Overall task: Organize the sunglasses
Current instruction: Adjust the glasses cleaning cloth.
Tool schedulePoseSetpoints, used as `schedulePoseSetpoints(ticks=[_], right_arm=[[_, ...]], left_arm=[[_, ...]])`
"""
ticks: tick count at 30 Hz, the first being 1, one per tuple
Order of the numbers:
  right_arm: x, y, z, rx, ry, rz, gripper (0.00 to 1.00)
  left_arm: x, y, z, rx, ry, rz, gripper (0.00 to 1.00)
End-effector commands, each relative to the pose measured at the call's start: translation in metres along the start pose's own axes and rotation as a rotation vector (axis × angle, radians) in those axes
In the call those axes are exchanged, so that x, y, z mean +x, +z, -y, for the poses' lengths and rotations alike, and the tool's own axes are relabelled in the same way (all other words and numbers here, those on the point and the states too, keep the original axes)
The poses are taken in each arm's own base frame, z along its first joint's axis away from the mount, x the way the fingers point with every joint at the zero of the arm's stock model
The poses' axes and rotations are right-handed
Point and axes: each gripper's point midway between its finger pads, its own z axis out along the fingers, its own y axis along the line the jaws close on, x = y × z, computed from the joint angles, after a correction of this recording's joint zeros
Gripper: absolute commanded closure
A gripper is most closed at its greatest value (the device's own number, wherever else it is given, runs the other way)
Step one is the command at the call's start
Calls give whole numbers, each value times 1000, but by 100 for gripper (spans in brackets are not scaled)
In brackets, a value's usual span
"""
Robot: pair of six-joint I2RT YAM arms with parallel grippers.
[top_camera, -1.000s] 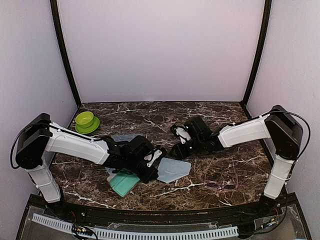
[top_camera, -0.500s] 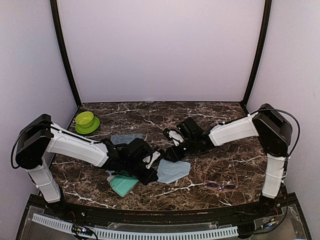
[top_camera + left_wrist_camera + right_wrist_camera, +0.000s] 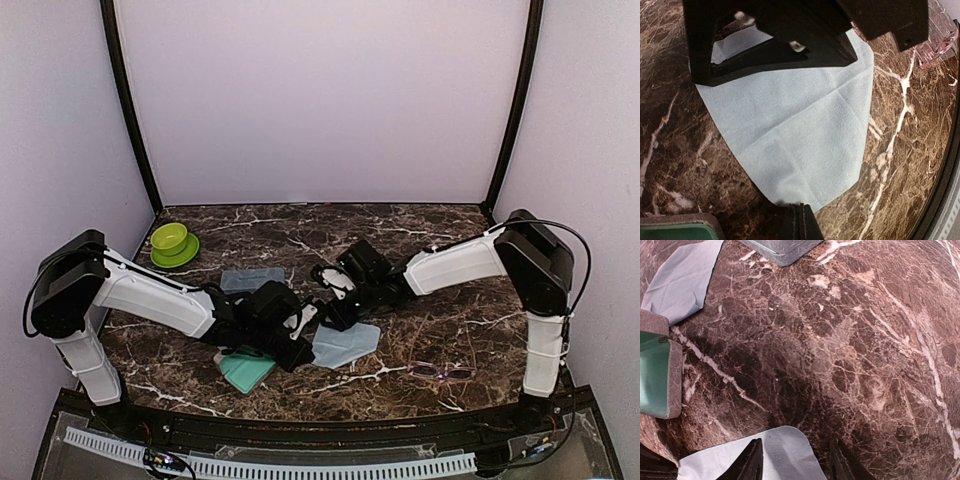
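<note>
1. Pale lilac walls close in a dark brown, marble-patterned surface veined in white.
2. On that surface, near its front right edge, the pink-purple sunglasses lie flat. The frame is thin and the lenses are dark. The pair is well apart from both grippers, which meet left of centre.
3. The left gripper is closed tight, its tips nipping the near corner of a light blue cloth. The cloth is a soft, finely woven sheet with fold creases, spread on the surface.
4. The right gripper stands over the cloth's far side with its jaws partly apart and nothing between them. A rounded cloth corner shows below, between its dark fingers.
5. An open case with a green lining and a grey-brown fabric rim sits just beside the left gripper, towards the front edge.
6. A closed blue-grey case, rectangular with rounded corners, lies behind the left arm.
7. A second cloth of the same pale blue lies near the open case.
8. A glossy lime-green bowl sits at the far left of the surface.
</note>
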Motion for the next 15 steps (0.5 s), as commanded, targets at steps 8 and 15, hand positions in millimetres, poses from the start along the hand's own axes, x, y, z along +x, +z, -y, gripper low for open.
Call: schedulePoseSetpoints(ticks=[8,15], right_arm=[[27,15,4,114,-67,-81,61],[43,14,3,130,-88,-86,66]], left_arm=[[4,2,-2,-12,-7,7,100],[5,1,-4,-18,-14,18,100]])
